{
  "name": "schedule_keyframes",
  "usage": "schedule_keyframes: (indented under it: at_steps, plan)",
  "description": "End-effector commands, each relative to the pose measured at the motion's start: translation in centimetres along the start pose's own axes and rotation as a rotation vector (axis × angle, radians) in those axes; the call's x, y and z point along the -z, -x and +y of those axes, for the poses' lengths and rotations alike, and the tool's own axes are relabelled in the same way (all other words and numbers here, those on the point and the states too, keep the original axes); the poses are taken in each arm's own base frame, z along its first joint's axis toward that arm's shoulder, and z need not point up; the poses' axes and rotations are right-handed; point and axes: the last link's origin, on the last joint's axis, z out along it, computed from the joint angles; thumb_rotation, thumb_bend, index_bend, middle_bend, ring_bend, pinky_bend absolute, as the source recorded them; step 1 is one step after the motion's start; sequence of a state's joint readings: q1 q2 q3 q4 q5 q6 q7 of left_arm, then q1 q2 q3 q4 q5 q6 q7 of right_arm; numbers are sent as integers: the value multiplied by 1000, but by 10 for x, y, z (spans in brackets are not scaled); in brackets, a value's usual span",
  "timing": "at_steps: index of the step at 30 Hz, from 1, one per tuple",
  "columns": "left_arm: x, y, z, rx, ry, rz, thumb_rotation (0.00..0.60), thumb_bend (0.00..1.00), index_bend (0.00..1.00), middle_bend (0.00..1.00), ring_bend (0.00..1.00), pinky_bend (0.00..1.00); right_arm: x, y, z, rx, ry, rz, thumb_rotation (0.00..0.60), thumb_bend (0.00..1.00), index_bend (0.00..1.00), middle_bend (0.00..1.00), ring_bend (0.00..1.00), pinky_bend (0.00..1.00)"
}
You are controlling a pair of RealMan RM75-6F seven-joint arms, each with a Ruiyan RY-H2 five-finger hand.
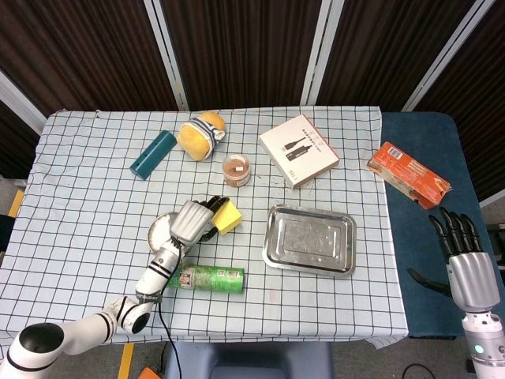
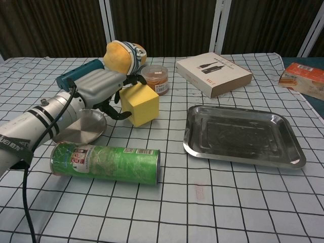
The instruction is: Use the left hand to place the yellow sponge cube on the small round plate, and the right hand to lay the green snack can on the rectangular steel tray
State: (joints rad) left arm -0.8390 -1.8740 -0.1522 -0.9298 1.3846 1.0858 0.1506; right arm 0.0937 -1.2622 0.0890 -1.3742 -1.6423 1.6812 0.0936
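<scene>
My left hand (image 1: 192, 222) (image 2: 103, 87) grips the yellow sponge cube (image 1: 228, 216) (image 2: 140, 104) and holds it tilted, a little above the cloth. The small round plate (image 1: 160, 230) (image 2: 82, 129) lies just left of the cube, partly under my left forearm. The green snack can (image 1: 207, 278) (image 2: 105, 163) lies on its side near the front edge, in front of the plate. The rectangular steel tray (image 1: 309, 239) (image 2: 243, 134) sits to the right with nothing in it. My right hand (image 1: 462, 260) hangs far right, over the blue end of the table, fingers apart and holding nothing.
At the back stand a teal tube (image 1: 153, 154), a yellow plush toy (image 1: 200, 135), a small jar with orange contents (image 1: 236, 170) and a white box (image 1: 299, 150). An orange packet (image 1: 408, 174) lies on the blue surface at the right.
</scene>
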Motion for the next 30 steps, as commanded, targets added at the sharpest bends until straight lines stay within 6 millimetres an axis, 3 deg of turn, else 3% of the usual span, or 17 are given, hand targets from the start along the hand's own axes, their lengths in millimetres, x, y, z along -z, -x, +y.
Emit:
schedule_keyframes:
  at_steps: [1,8,17,22,30]
  plan:
    - [0,1,1,10,1,12,600,380,669,587,584,695,0,0,0,0,0,0,600,45,61,0,0,0]
    - [9,-7,-16,-45,-10,2,600,378,694,591,588,698,-1,-1,1,-4,3,1,600,46,61,0,0,0]
    - [55,-24,-61,-114,-78,-42,600,379,694,590,587,698,-1,0,0,-3,2,0,600,46,61,0,0,0]
    - [79,-22,-79,-133,-117,-77,600,378,693,590,588,698,-1,1,0,2,4,-2,600,45,61,0,0,0]
    - [93,-15,-96,-122,-169,-95,600,379,693,587,586,697,-2,2,0,4,7,-2,600,46,60,0,0,0]
